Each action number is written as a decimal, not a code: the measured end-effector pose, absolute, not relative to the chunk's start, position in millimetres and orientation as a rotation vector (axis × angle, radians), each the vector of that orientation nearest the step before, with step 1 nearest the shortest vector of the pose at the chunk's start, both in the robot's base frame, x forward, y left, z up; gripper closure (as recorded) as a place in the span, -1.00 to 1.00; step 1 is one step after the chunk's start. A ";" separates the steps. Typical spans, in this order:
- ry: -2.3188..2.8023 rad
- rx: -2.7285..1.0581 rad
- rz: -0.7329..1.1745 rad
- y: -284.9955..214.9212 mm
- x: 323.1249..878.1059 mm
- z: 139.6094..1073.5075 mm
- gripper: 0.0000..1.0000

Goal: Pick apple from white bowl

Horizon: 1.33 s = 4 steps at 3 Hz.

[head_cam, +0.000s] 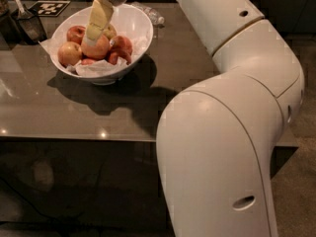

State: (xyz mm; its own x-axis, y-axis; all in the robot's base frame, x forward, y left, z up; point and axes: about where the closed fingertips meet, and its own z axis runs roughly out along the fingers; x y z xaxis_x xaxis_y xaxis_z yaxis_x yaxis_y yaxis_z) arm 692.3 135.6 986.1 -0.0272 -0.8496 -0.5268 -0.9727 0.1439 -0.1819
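The white bowl [142, 23] stands on the table at the far left, lined with crumpled white paper. The apple [100, 49], large and pale orange-pink, lies in the middle of the bowl among the other apples. My gripper [93, 36] reaches down from above into the bowl, and its yellowish tip rests against the top left of the apple. A smaller orange-red apple [69, 54] lies at the left. Darker red apples [122, 47] lie at the right and at the back left [75, 33].
The bowl stands on a glossy grey-brown table [197, 68]. A dark holder with a utensil [28, 24] and a black-and-white marker tag [51, 8] are at the far left. A clear plastic item [150, 14] lies behind the bowl. My white arm [232, 132] fills the right.
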 end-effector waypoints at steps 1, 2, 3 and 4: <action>1.953 -1.716 0.304 136.9 697.4 975.6 -1.00; 1.990 -1.700 0.302 136.9 701.0 966.7 -1.00; 2.022 -1.688 0.317 136.8 702.9 957.2 -1.00; 2.034 -1.690 0.349 140.4 702.5 948.3 -1.00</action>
State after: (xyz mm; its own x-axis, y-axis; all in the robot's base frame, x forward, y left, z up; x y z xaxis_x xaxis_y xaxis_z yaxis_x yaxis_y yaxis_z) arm 702.5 140.4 948.3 -0.1310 -0.8533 -0.5046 -0.9727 0.2091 -0.1009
